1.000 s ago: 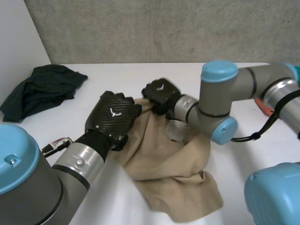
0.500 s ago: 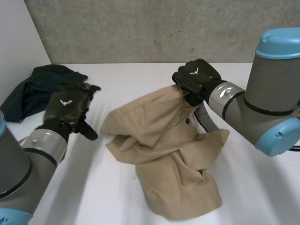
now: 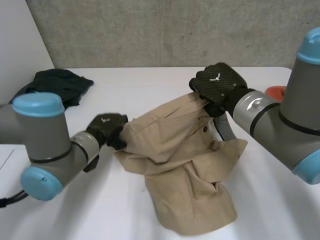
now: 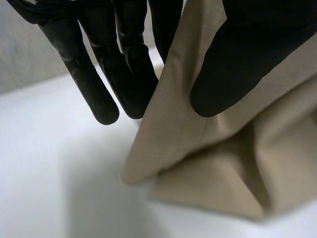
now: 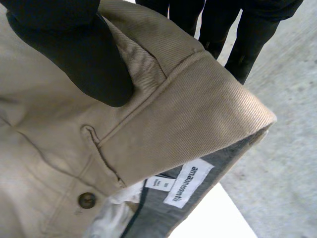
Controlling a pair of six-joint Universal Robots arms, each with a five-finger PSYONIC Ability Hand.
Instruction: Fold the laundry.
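Tan trousers (image 3: 185,165) not yet folded; my left robot hand (image 3: 106,129) pinches an edge, my right robot hand (image 3: 216,85) the waistband (image 5: 193,114).

The right hand (image 5: 74,54) pinches the tan trousers (image 5: 39,148) by the waistband (image 5: 208,104); label (image 5: 188,183) showing.

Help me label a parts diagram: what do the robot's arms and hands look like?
The left arm and right arm are grey tubes with rounded light-blue caps. The left hand and right hand are black, each back carrying a small white emblem. The fingers are smooth, round-tipped.
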